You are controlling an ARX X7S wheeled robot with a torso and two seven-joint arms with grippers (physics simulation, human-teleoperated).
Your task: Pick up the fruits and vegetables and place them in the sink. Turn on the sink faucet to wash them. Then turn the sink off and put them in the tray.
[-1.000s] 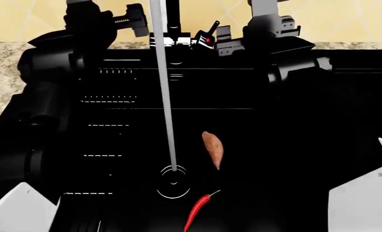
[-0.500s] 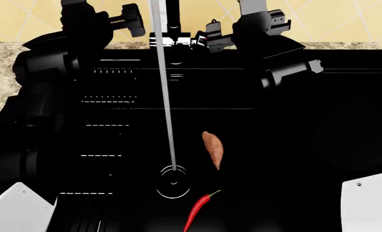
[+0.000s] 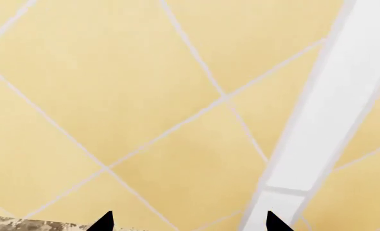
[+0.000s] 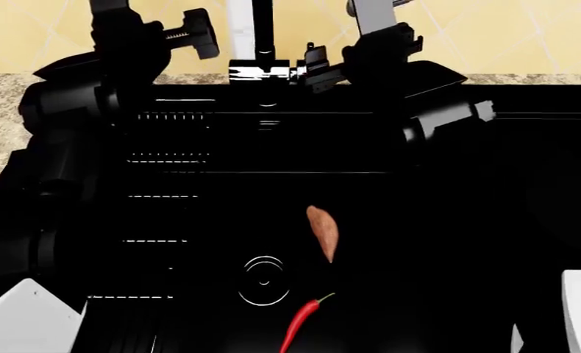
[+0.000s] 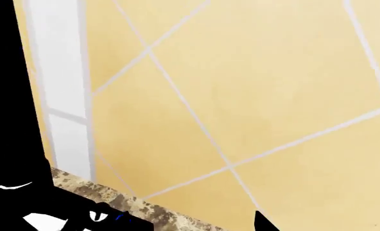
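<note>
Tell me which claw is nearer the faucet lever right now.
Right. The right claw sits at the faucet lever, just beside the faucet base. The left claw is off to the faucet's other side, farther from the lever.

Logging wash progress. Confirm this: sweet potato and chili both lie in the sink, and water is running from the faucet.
One error: no water is running. The head view shows no stream below the faucet. The rest stands: the sweet potato and chili both lie in the sink, near the drain.
</note>
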